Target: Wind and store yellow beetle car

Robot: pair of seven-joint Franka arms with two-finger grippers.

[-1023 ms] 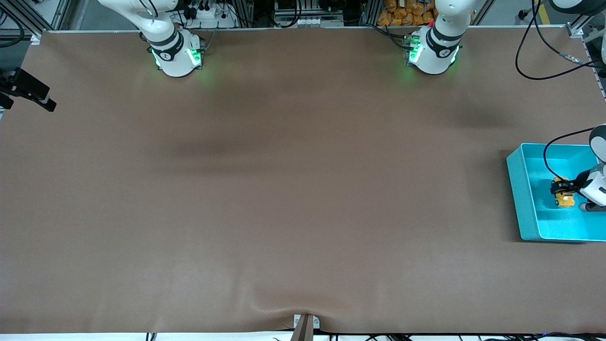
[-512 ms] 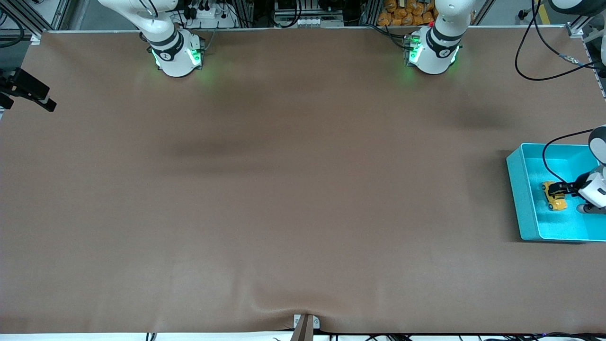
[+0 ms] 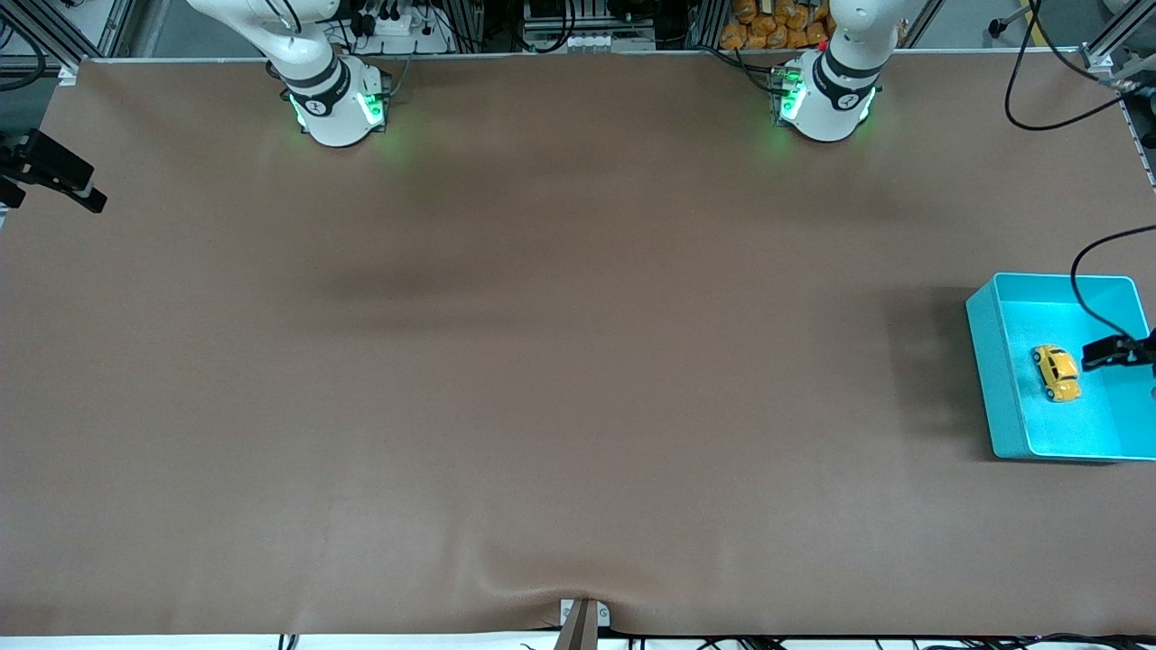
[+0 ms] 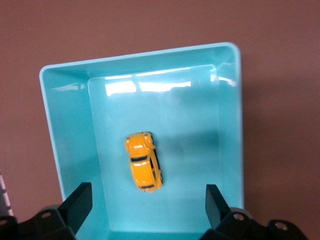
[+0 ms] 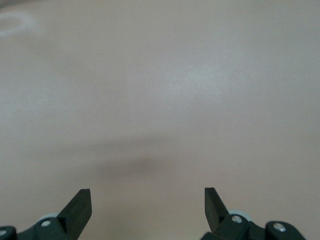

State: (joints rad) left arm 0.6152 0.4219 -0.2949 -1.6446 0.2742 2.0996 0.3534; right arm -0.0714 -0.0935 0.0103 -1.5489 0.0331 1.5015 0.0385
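The yellow beetle car (image 3: 1057, 372) lies on its wheels on the floor of the teal bin (image 3: 990, 361) at the left arm's end of the table. In the left wrist view the car (image 4: 144, 161) sits free in the bin (image 4: 50, 125). My left gripper (image 4: 148, 200) is open and empty above the bin, its fingers apart and clear of the car. In the front view only its dark fingers (image 3: 1113, 350) show at the picture's edge. My right gripper (image 5: 147, 200) is open and empty over bare table.
The brown table mat (image 3: 560, 361) is bare across its middle. A black cable (image 3: 1084, 271) hangs over the bin. A small clamp (image 3: 582, 618) sits at the table edge nearest the front camera.
My left gripper has opened, let go of the car and drawn up and away toward the picture's edge. The car now rests alone in the bin. The right arm has not moved.
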